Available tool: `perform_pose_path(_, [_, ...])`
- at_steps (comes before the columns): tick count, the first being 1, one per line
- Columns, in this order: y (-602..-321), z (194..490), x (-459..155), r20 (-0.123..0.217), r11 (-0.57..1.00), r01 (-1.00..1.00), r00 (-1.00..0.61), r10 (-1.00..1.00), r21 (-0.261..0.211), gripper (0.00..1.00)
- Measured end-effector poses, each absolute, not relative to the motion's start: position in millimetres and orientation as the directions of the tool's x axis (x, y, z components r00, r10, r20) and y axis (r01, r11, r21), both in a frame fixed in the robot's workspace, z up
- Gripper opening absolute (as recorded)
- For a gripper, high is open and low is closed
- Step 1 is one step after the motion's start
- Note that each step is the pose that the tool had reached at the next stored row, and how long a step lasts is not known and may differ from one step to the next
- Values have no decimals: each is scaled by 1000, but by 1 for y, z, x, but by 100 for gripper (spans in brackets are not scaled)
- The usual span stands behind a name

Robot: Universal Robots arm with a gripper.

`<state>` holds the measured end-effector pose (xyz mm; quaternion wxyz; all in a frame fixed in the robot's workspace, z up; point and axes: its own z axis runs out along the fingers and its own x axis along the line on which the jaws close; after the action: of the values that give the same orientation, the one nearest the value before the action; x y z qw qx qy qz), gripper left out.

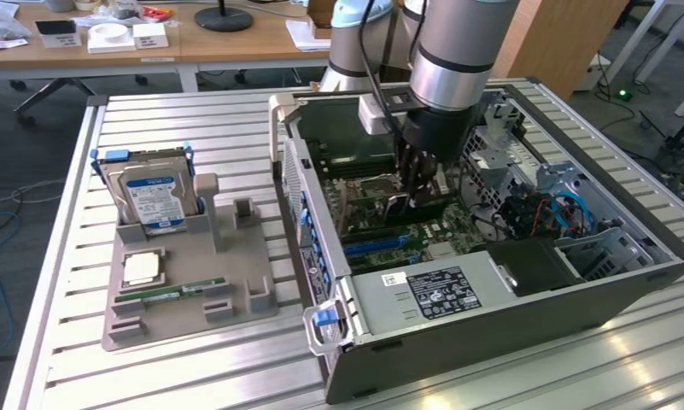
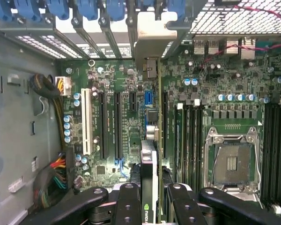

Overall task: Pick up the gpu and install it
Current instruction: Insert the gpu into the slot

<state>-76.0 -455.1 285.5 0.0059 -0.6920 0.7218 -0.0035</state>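
Open computer case (image 1: 467,342), arm reaching down over the motherboard (image 2: 117,79). The gripper (image 2: 152,199) is clamped on the gpu (image 2: 149,159), held edge-on above the motherboard. Its long axis lies parallel to the motherboard's black expansion slots (image 2: 117,124), with the silvery bracket (image 2: 152,37) at the motherboard's rear edge. Seated? Can't tell.

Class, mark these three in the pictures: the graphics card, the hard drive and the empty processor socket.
graphics card (image 2: 149,178): wrist view, on its near edge above the logo.
hard drive (image 1: 154,203): exterior view, on its blue-white label.
processor socket (image 2: 231,162): wrist view, on the contact field in its middle.
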Motion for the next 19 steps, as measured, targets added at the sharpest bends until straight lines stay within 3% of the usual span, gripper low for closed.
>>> perform_pose_path(19, [-455, 271, -82, -4, 42, -999, -42, -999, -13, 27])
